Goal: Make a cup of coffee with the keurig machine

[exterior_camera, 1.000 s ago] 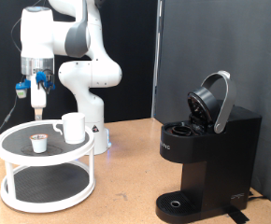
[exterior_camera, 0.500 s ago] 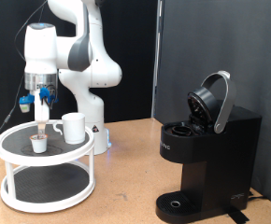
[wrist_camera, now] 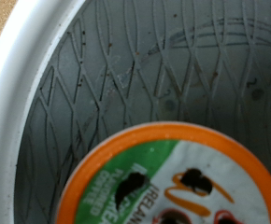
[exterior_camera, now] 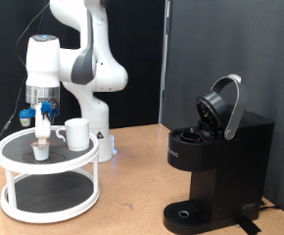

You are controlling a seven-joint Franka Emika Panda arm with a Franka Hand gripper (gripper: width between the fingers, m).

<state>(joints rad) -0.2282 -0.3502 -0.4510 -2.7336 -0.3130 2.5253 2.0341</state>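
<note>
The gripper (exterior_camera: 45, 133) hangs fingers down around the small pale pod (exterior_camera: 41, 149) on the top shelf of the white two-tier stand (exterior_camera: 15, 143). The pod stands between its fingers, and they look spread. The wrist view looks straight down on the pod (wrist_camera: 173, 177), very close: orange rim, green and white label. The white mug (exterior_camera: 77, 133) stands on the same shelf, beside the pod towards the exterior view's right. The black keurig machine (exterior_camera: 215, 166) stands at the exterior view's right with its lid (exterior_camera: 222, 106) raised open.
The stand's top shelf is dark mesh (wrist_camera: 126, 84) inside a white rim (wrist_camera: 23, 75). The robot's white base (exterior_camera: 101, 137) stands right behind the stand. Wooden table (exterior_camera: 132, 196) lies between stand and machine. A black curtain hangs behind.
The gripper has come down from well above the stand to around the pod. The mug, the pod and the machine have not moved.
</note>
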